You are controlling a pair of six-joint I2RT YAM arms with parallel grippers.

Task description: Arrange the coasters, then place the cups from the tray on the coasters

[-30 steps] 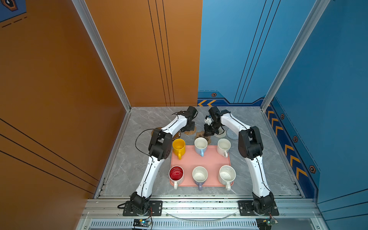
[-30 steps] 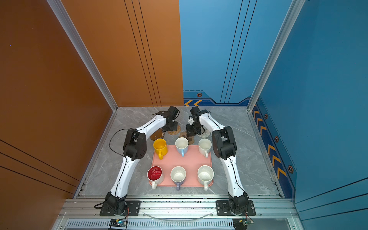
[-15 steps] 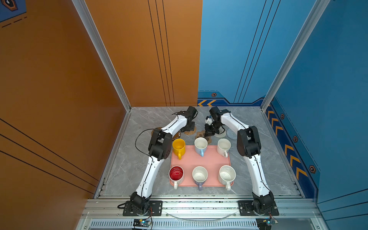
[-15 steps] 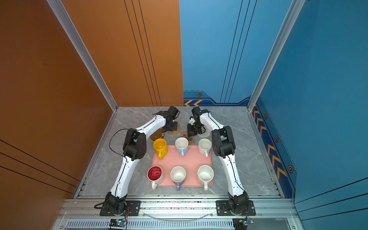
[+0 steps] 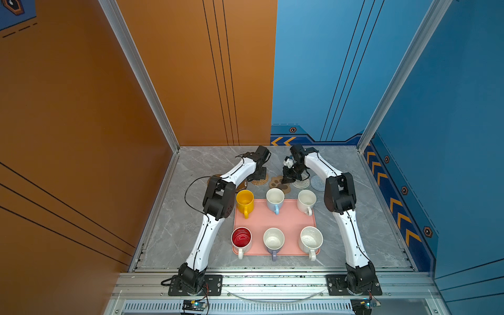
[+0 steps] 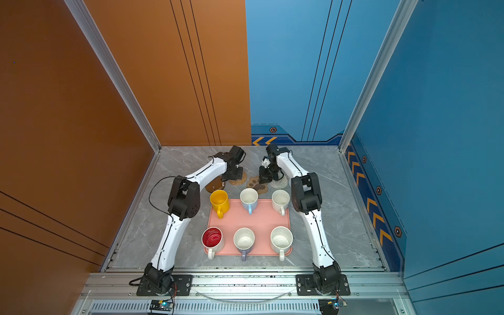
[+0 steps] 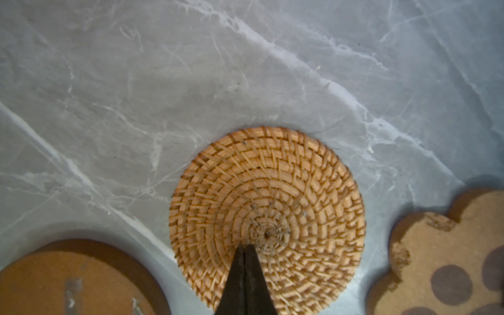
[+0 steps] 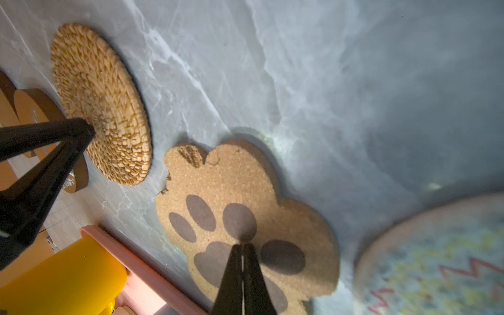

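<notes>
Beyond the tray [image 5: 275, 221], the left claw [image 7: 245, 246], clenched and empty, still presses the tan woven coaster [image 7: 267, 191]; the right claw [image 8: 242, 245], likewise clenched, still presses the paw-shaped coaster [image 8: 240, 185].

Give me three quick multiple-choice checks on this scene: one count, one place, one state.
1. How many cups stand on the tray?
A. four
B. five
C. six

2. Where does the right claw point its tip?
A. at the paw coaster
B. at the tray
C. into a cup

3. What state is the left claw in, at the tan coaster?
A. shut, holding nothing
B. wide open
C. shut on a cup handle

Answers:
1 C: both top views show two rows of three cups on the tray.
2 A: the right wrist view shows the tip over the paw print's pads.
3 A: the left wrist view shows the jaws pressed together near the weave's centre.
</notes>
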